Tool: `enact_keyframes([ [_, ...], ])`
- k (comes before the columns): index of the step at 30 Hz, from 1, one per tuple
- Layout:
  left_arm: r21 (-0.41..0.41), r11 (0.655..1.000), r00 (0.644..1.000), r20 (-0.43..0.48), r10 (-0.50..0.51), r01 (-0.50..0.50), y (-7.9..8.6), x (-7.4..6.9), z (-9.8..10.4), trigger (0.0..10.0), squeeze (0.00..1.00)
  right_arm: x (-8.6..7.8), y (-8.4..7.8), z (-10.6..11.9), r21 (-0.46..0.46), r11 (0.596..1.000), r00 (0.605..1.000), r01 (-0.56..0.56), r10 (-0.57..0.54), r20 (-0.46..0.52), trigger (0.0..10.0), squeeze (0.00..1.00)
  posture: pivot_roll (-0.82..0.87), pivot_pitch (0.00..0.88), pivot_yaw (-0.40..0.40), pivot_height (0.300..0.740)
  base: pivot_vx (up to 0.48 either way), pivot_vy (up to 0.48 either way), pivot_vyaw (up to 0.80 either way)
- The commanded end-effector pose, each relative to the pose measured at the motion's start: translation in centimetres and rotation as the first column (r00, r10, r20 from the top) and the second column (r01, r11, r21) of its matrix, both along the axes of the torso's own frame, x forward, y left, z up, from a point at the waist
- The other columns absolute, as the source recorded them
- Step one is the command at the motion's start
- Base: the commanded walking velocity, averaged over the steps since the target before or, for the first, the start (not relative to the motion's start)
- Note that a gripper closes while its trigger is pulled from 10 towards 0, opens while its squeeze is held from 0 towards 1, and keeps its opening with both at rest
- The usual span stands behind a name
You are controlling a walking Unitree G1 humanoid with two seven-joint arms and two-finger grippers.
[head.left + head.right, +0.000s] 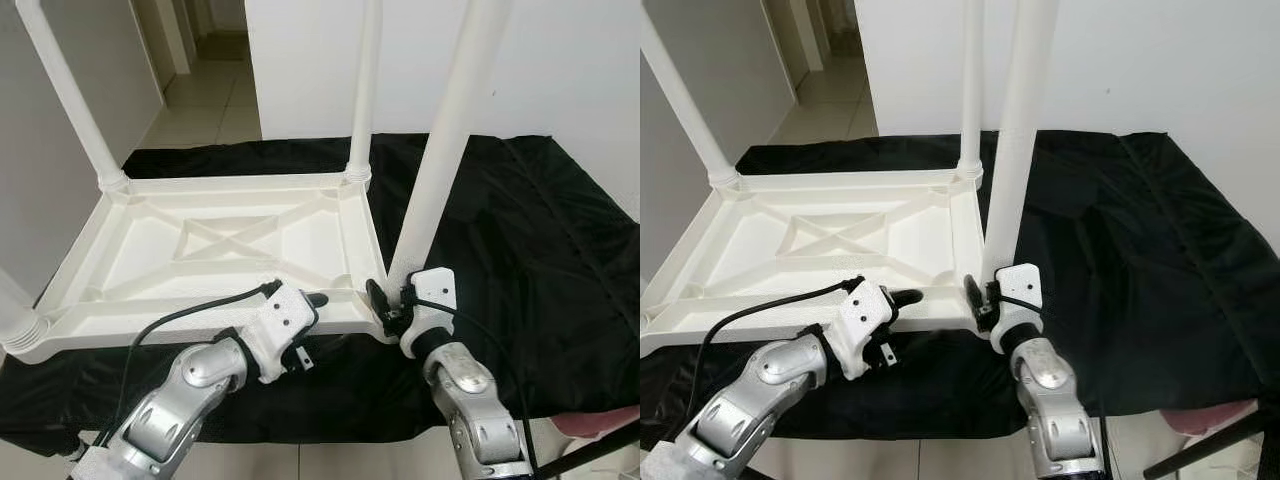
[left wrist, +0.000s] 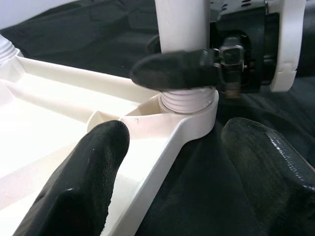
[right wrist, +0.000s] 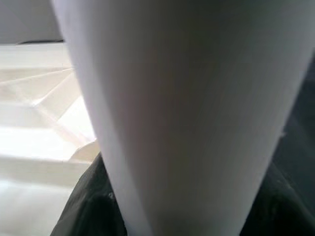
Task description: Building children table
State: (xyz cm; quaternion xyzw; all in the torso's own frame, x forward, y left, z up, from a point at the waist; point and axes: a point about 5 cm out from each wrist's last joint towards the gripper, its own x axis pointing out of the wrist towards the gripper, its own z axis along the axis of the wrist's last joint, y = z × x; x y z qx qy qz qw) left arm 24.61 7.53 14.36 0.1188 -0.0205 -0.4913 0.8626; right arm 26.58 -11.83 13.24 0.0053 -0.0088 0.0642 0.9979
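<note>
Inverted white tabletop (image 1: 215,245) fills centre-left on black cloth (image 1: 520,240). Right gripper (image 1: 385,300) clamps near-right leg (image 1: 445,150) at its base, frame centre. Left gripper (image 1: 312,300) splayed apart over tabletop's near rim.

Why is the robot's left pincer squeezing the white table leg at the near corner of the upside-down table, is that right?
Not quite. It's the right pincer squeezing that white table leg, as the left eye view shows. The left pincer sits open beside the upside-down table at its near edge.
</note>
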Motion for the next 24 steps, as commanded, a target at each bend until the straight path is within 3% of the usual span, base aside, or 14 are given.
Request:
enact_keyframes([
  [1,0.022,0.997,0.997,-0.040,-0.071,0.072,-0.2,-0.6,-0.6,10.0,0.00,-0.3,-0.5,-1.2,0.033,0.994,0.992,0.102,-0.099,-0.077,10.0,0.00,-0.09,0.036,0.088,0.740,0.000,0.000,0.00],
  [6,0.046,0.995,0.995,-0.046,-0.084,0.086,-0.2,-1.0,-1.1,10.0,0.00,-0.7,0.1,-1.1,0.050,0.985,0.983,0.165,-0.160,-0.089,10.0,0.00,-0.11,0.040,0.096,0.740,0.000,0.000,0.00],
  [14,0.054,0.994,0.995,-0.033,-0.090,0.091,-0.6,-0.9,-1.4,10.0,0.00,-1.0,-0.4,-1.2,0.026,0.988,0.986,0.151,-0.148,-0.080,10.0,0.00,-0.12,0.017,0.102,0.740,0.000,0.000,0.00],
  [15,0.050,0.995,0.996,-0.032,-0.088,0.090,-0.6,-0.8,-1.4,10.0,0.00,-0.9,-0.5,-1.2,0.033,0.991,0.989,0.128,-0.125,-0.075,10.0,1.00,-0.11,0.002,0.100,0.740,0.000,0.000,0.00],
  [23,0.036,0.996,0.997,-0.021,-0.078,0.079,-0.4,-0.1,-1.0,10.0,0.00,-0.2,-0.7,-0.8,0.005,1.000,1.000,0.009,-0.009,-0.018,10.0,1.00,-0.10,0.000,0.090,0.740,0.000,0.000,0.00],
  [24,0.039,0.996,0.997,-0.024,-0.074,0.075,-0.2,0.0,-1.1,10.0,0.00,-0.2,-0.8,-0.8,-0.001,1.000,1.000,-0.019,0.019,-0.018,10.0,0.42,-0.10,0.000,0.090,0.740,0.000,0.000,0.00],
])
